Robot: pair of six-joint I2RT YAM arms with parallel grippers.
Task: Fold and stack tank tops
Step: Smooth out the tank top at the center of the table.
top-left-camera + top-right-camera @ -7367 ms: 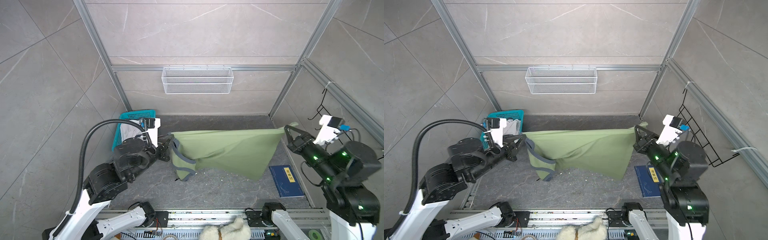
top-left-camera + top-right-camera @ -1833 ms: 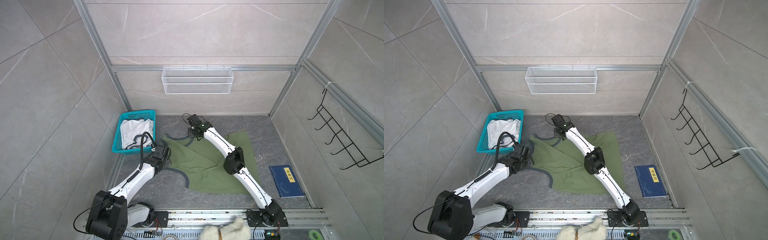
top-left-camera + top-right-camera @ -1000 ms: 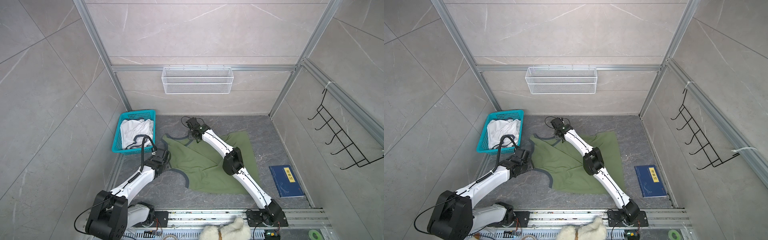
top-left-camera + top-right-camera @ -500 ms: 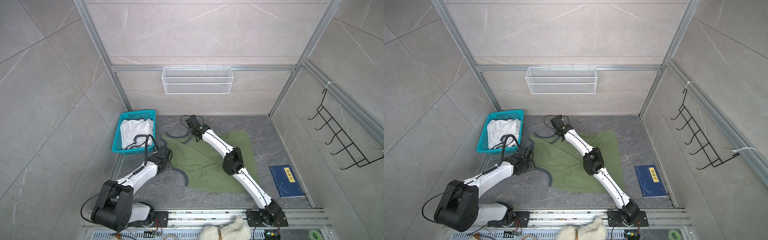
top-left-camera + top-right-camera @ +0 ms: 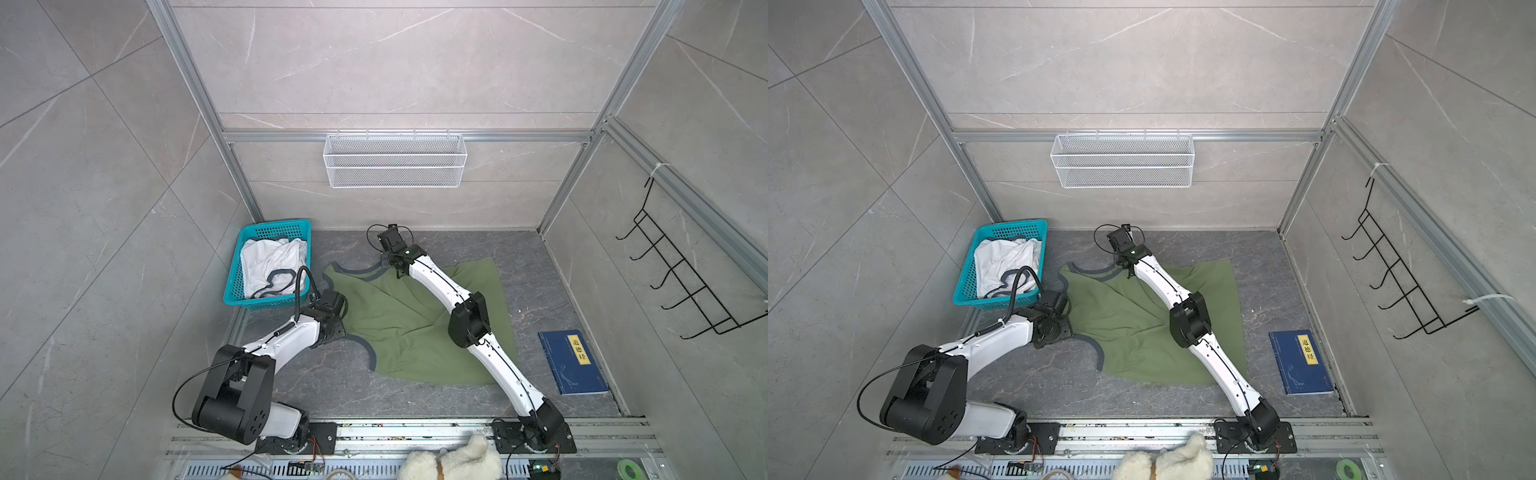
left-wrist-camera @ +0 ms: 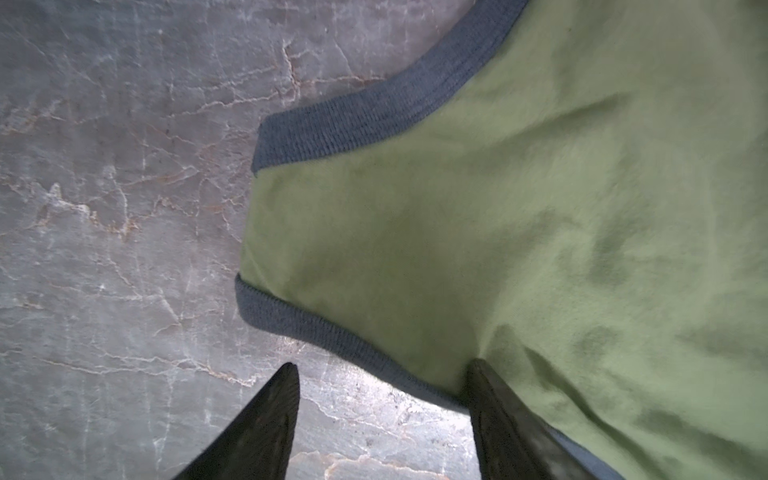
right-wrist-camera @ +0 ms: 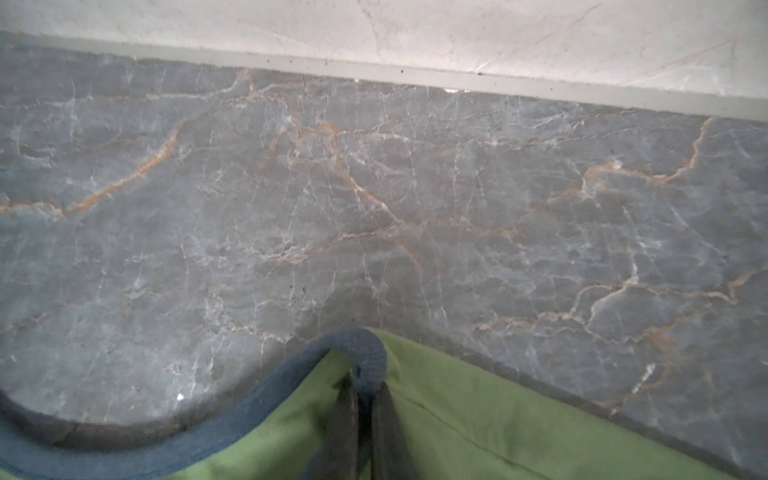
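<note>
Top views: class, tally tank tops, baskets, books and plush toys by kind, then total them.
Cloth tank tops: 2, olive green tank top, white tank top
Baskets: 2, teal plastic basket, white wire basket
Dark blue book: 1
Fluffy white plush toy: 1
Total: 6

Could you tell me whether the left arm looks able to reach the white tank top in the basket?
Probably yes: the white tank top lies uncovered in the open teal basket, beside the left arm, whose jaws stand open at the green tank top.
</note>
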